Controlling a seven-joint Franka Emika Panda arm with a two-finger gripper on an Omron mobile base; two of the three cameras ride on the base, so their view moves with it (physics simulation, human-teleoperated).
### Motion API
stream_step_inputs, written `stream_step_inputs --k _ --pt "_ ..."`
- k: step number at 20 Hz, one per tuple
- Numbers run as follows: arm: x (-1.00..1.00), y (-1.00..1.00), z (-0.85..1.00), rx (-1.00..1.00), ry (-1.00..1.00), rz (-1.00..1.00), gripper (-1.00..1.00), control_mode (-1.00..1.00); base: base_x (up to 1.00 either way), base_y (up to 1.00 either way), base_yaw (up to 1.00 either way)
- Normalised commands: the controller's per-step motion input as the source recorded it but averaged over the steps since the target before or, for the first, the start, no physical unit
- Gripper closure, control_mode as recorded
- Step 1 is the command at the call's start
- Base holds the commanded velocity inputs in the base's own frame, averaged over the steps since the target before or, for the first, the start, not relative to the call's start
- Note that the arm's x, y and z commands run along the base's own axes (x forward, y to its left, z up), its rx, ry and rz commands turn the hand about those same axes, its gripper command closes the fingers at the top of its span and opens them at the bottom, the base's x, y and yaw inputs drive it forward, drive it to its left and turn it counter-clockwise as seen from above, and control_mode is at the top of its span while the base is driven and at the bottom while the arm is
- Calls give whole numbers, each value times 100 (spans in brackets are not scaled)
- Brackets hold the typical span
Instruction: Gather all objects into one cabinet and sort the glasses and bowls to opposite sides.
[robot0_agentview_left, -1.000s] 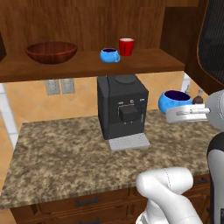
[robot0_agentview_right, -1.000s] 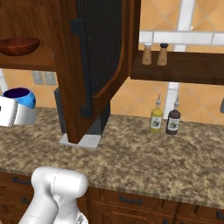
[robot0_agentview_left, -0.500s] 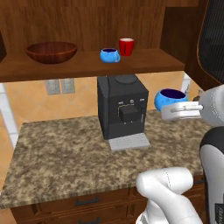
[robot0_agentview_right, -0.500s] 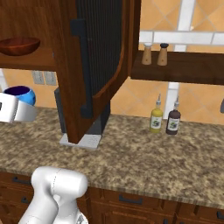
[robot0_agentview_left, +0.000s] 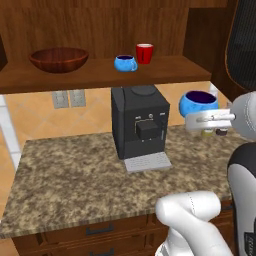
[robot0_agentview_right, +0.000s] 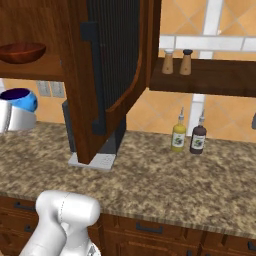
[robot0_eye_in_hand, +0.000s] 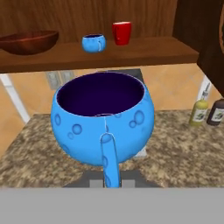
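Wooden bowl (robot0_agentview_left: 58, 59) sat at the left end of the cabinet shelf (robot0_agentview_left: 165, 70); one blue cup (robot0_agentview_left: 125, 63) and the red cup (robot0_agentview_left: 144, 53) stood toward its right. Second blue cup (robot0_agentview_left: 198, 103) was in the air, below shelf level, above the bench (robot0_agentview_left: 70, 175) to the right of the coffee machine (robot0_agentview_left: 139, 122). Fingers (robot0_agentview_left: 204, 120) were pinching this cup by its handle, upright. Judged: three of four items placed and sorted; the carried cup remained, to go beside the other cups. No legible writing on the machine or the sauce bottles (robot0_agentview_right: 189, 137).
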Motion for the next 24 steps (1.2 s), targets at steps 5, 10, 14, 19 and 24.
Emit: stream_step_inputs --k 5,10,14,19,24 --pt "0 0 35 -3 0 -4 100 -100 0 0 0" --pt "10 -2 37 0 0 -6 100 -100 0 0 0" --pt "46 -4 21 1 0 -4 100 -100 0 0 0" --pt "65 -14 0 0 0 -2 100 -100 0 0 0" --pt "52 -16 0 0 0 0 100 -100 0 0 0"
